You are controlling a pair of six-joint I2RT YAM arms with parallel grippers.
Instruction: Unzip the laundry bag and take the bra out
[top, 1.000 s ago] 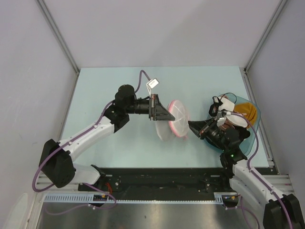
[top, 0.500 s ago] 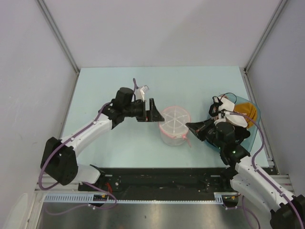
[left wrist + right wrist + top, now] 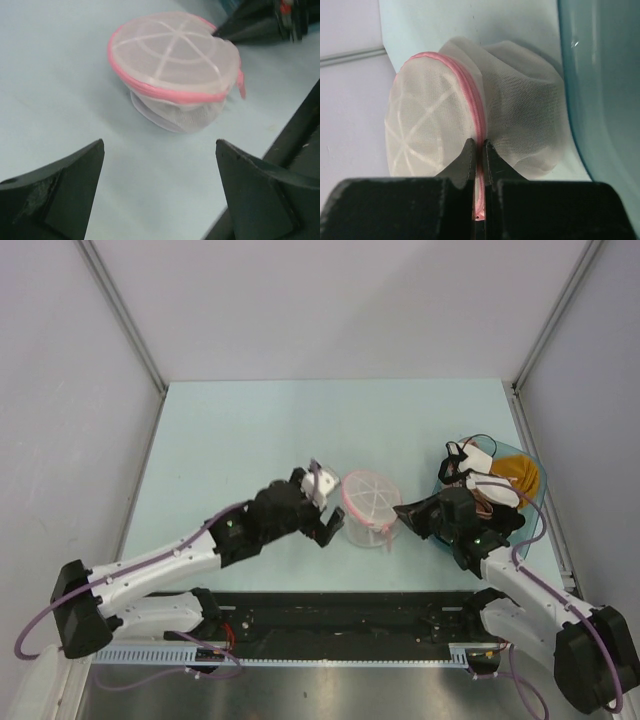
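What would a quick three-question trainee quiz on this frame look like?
1. True or false: the left gripper is clamped on the laundry bag.
2. Multiple choice: what does the right gripper pinch? A) the bag's pink rim; B) a purple cable; C) nothing.
3. Short answer: in the top view, on which side of the bag does the teal basin sit?

Key:
1. False. Its jaws stand wide open, short of the bag and not touching it.
2. A. The jaws are shut on the rim.
3. Right, beside the right arm.
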